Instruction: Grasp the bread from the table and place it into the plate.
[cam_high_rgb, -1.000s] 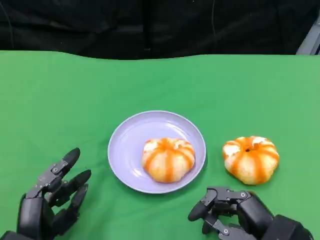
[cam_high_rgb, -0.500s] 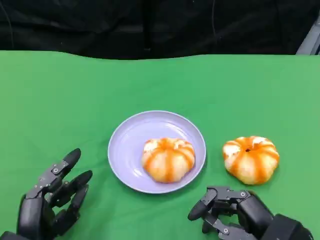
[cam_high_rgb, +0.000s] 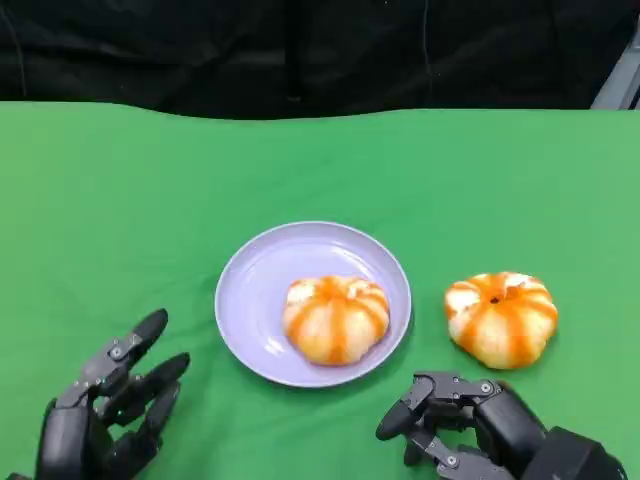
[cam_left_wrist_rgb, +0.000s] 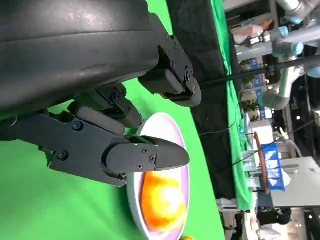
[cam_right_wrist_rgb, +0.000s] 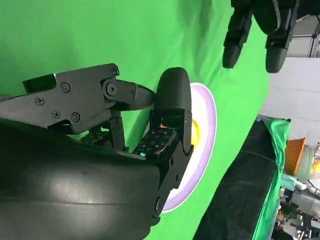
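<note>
Left hand empty, fingers spread, low over desk, well clear of plate with one bread inside. Second bread beside plate. Right hand empty, loosely curled, near it, holding still.

left hand: wrist and forearm cut off at the near edge of the head view.
right hand: palm cut by the near edge.
bread on plate: in the right wrist view, mostly hidden behind the fingers.
background shelves: blurred, perhaps lab equipment.
</note>
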